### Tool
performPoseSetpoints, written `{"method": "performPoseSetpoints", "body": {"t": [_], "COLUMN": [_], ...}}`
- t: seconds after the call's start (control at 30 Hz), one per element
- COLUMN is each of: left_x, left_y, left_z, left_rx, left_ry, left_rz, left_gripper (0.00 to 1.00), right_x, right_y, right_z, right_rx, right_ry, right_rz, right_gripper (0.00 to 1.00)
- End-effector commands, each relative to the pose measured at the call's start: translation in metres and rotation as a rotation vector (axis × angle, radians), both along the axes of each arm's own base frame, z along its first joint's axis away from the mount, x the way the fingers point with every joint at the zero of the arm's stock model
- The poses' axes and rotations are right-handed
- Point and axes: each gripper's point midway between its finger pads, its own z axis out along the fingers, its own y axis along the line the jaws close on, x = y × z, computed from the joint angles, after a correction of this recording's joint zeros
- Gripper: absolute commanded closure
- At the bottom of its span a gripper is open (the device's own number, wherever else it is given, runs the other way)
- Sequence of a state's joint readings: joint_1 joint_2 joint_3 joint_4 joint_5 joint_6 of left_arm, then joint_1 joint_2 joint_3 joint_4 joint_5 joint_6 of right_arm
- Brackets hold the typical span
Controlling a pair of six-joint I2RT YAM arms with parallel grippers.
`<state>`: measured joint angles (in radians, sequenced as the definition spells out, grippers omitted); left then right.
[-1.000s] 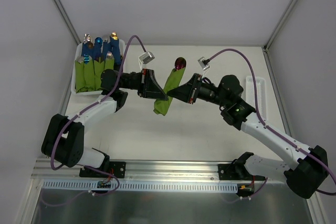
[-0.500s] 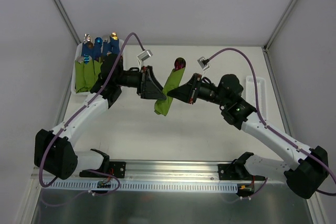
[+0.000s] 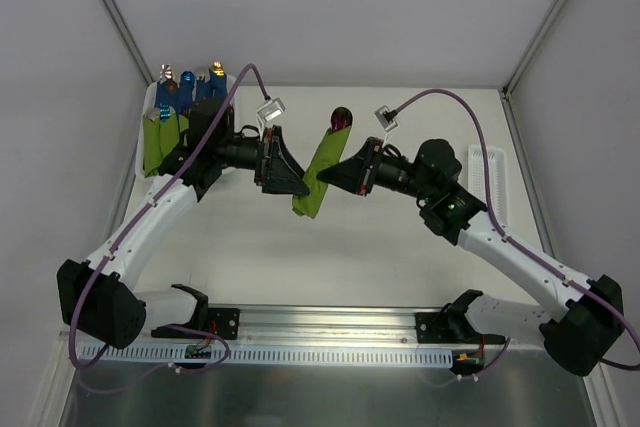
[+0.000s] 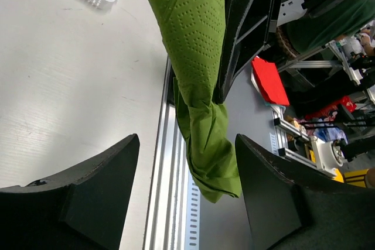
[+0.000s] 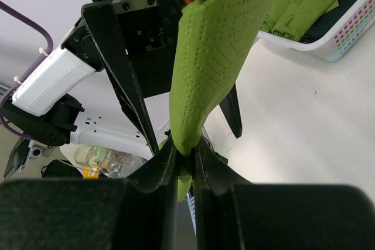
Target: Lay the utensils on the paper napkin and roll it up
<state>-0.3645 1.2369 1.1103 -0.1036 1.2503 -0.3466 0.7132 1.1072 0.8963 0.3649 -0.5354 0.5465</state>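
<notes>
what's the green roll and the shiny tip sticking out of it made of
The green roll looks like matte embossed paper: dotted dimple rows, crumpled tail. The utensil tip looks glossy reddish, probably coated metal, possibly plastic.

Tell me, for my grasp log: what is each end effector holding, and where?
The right end effector pinches the rolled paper napkin near its lower end. The left end effector stands open, holding nothing.

White basket (image 3: pixel 141 165) at far left holds green-wrapped bundles (image 3: pixel 158 139) (blue handles showing).
</notes>
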Motion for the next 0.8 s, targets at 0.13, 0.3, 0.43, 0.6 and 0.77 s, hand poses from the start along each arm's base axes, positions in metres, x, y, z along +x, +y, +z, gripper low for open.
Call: {"method": "performPoseSetpoints", "body": {"t": [0.13, 0.3, 0.43, 0.6, 0.77], "left_x": [-0.015, -0.011, -0.008, -0.005, -0.007], "left_y": [-0.001, -0.003, -0.006, -0.009, -0.011], "left_z": [0.015, 0.014, 0.015, 0.016, 0.019], "left_rx": [-0.028, -0.024, -0.022, -0.026, -0.035], "left_ry": [-0.075, -0.062, -0.045, -0.043, -0.025], "left_rz": [-0.065, -0.059, -0.055, -0.054, -0.065], "left_gripper": [0.34, 0.35, 0.36, 0.39, 0.45], "right_x": [0.000, 0.000, -0.001, 0.000, 0.000], "right_y": [0.008, 0.012, 0.015, 0.019, 0.021], "right_z": [0.046, 0.050, 0.051, 0.049, 0.046], "right_rx": [0.103, 0.116, 0.131, 0.131, 0.129], "right_ry": [-0.101, -0.102, -0.095, -0.085, -0.080], "right_rz": [0.031, 0.041, 0.059, 0.068, 0.072], "right_gripper": [1.00, 1.00, 1.00, 1.00, 1.00]}}
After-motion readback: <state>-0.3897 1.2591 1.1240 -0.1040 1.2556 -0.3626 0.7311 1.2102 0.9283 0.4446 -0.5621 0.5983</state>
